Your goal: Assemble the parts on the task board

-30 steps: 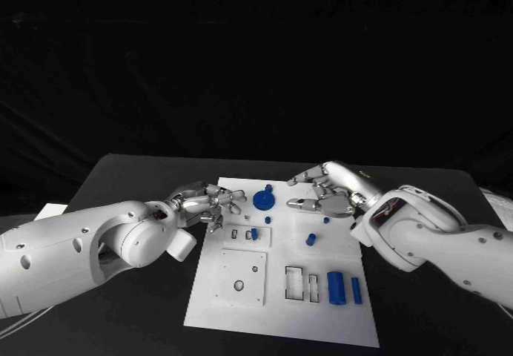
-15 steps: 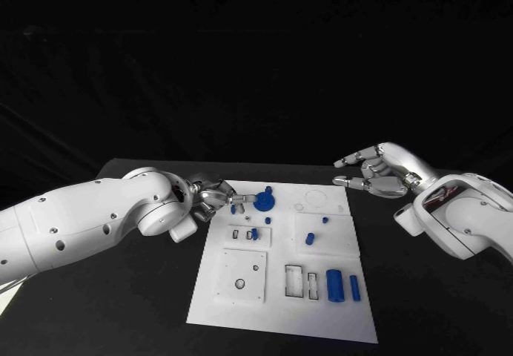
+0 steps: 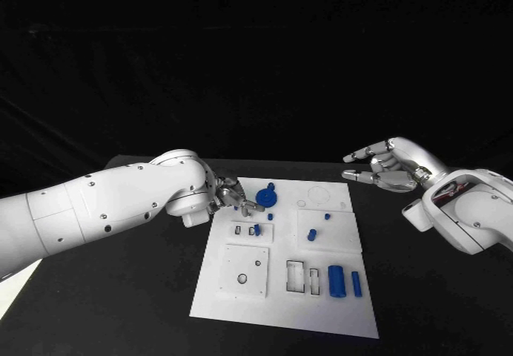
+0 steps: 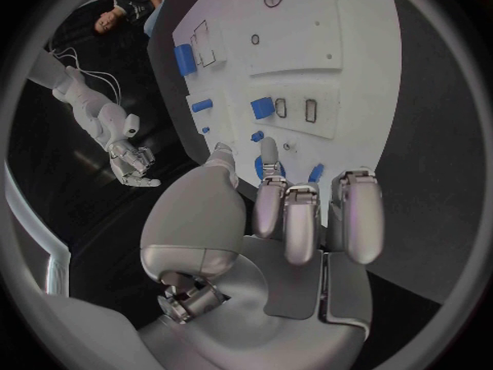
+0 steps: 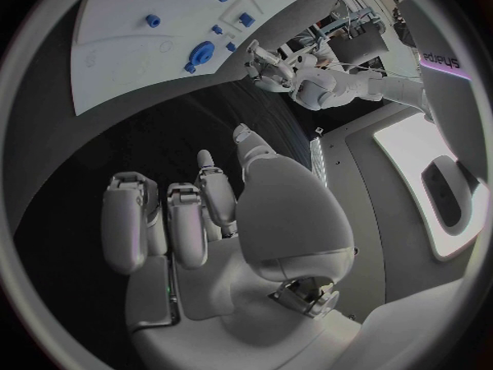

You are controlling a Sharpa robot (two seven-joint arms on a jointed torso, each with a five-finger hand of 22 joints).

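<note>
- The left hand (image 3: pixel 230 197) is hovering over the task board's (image 3: pixel 283 297) far left corner, fingers (image 4: pixel 298 222) closed, grasping nothing.
- The right hand (image 3: pixel 387 166) is hanging off the board's far right, fingers closed.
- Blue parts (image 3: pixel 336 282) are lying on the board.

Right hand (image 5: pixel 221 222) empty above black table (image 5: pixel 154 131).

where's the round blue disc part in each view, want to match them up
Head view: the round blue disc sits near the far edge of the task board, just beside the left hand.
Left wrist view: it peeks out as a blue sliver just past that hand's fingertips.
Right wrist view: it lies on the board near the edge.
Shared landmark: the small blue peg standing mid-board.
</note>
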